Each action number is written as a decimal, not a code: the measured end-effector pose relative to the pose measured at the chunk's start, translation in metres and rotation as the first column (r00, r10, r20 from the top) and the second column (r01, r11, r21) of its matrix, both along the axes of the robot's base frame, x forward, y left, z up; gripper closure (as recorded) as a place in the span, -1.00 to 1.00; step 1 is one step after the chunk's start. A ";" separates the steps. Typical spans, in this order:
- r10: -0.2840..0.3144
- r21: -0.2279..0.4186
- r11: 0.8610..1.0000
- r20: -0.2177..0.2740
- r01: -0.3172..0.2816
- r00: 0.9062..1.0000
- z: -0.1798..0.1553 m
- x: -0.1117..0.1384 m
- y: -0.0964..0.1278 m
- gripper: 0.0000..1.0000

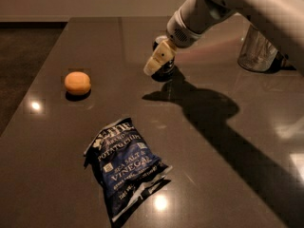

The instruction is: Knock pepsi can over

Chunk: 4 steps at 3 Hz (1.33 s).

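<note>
the gripper (159, 61) is held low over the counter (52, 175), a little in from the middle of the far edge, with the pale arm (228, 6) reaching in from the far right corner. whether the gripper is spread or pressed together cannot be told. the pepsi can (167, 70) is found right behind it, mostly covered by it (only a dark sliver and part of the rim are shown), so contact cannot be confirmed, nor whether the can is upright or tilted. a band of bare surface is left between the can and the far edge, and more is left toward the left edge. a round orange fruit (77, 82) is set near the left edge, well apart from the can. a blue chip bag (126, 167) is laid flat toward the near edge, left of centre. a metal container (256, 53) is placed by the right edge, beyond the arm. the arm's broad shadow is cast across the right half toward the near right corner.
</note>
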<state>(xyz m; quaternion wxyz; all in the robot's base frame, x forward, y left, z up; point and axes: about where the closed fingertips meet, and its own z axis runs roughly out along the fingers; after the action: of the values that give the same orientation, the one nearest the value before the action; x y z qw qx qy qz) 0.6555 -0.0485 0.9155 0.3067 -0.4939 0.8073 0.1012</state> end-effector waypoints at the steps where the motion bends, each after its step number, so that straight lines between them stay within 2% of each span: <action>1: 0.007 0.067 0.998 0.011 -0.008 1.000 0.006 0.017 0.002 -0.48; 2: 0.010 0.097 0.995 0.020 -0.011 1.000 0.013 0.023 -0.002 -0.04; 3: 0.025 0.098 0.995 0.022 -0.027 0.999 0.022 0.015 -0.009 0.42; 4: 0.068 0.039 0.997 0.008 -0.068 0.998 0.034 -0.009 -0.008 0.89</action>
<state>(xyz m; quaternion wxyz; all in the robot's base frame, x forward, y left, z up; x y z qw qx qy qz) 0.6463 -0.0566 0.9494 0.3156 -0.5153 0.7868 0.1257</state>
